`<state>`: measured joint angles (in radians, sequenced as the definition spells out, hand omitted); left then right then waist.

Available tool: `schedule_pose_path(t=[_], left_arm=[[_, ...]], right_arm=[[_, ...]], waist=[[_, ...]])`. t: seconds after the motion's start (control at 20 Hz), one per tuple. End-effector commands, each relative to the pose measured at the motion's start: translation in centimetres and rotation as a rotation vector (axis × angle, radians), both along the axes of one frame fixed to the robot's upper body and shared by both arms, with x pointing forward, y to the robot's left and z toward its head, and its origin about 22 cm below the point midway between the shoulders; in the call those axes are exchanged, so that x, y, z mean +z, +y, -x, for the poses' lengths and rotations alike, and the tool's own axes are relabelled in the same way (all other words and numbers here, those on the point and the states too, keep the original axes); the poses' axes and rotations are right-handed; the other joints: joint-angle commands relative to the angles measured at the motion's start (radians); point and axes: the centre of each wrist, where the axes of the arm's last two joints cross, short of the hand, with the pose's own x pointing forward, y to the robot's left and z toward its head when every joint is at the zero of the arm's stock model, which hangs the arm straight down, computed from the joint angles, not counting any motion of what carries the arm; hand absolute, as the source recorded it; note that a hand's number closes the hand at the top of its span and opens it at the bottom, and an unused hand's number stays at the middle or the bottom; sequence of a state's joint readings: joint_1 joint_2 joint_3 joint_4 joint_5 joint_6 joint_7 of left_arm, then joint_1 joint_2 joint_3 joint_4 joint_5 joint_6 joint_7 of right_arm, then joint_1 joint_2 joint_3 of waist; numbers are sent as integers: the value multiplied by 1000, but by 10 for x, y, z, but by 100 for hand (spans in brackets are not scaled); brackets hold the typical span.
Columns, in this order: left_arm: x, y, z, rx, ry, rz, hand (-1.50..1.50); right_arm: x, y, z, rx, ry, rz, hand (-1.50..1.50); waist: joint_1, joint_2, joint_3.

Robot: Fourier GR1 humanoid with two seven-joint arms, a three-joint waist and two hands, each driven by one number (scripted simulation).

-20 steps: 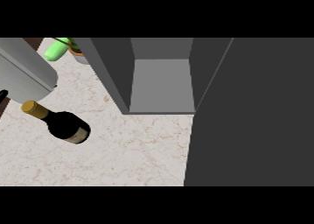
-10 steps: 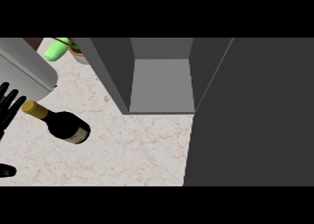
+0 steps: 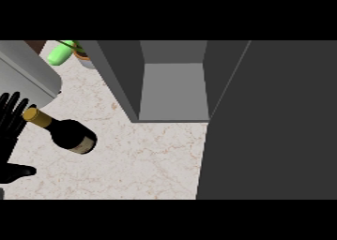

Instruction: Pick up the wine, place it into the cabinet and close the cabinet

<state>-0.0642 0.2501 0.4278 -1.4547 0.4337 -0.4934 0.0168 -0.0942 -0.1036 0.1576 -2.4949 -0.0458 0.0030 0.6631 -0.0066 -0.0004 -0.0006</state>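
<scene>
One dark cylindrical bottle, gold cap, on veined marble counter.

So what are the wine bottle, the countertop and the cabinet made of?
Wine bottle: probably dark glass, near-black body, gold foil-like top. Counter: pale stone, likely marble, given its brownish veins. Cabinet: plain matte grey panels; painted wood or metal, cannot tell.

So the left hand is flat open, fingers straight and a bit spread, pointing away from the body, thumb poking out sideways below them, gripping nothing.
</scene>
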Motion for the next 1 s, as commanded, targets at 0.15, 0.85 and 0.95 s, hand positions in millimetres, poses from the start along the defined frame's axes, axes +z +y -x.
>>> schedule_pose_path(t=[0.15, 0.85, 0.95], left_arm=[[-17, 10, -14, -9, 23, -11, -150], [-77, 11, -5, -37, 36, 20, -150], [-83, 5, -19, -59, 43, 17, -150]], right_arm=[[10, -5, 29, 31, -54, -46, -150], [19, -4, 39, 20, -49, -44, -150], [13, -13, 32, 31, -45, -24, -150]], waist=[[0, 0, 0], [-5, 0, 0], [-9, 2, 0]])
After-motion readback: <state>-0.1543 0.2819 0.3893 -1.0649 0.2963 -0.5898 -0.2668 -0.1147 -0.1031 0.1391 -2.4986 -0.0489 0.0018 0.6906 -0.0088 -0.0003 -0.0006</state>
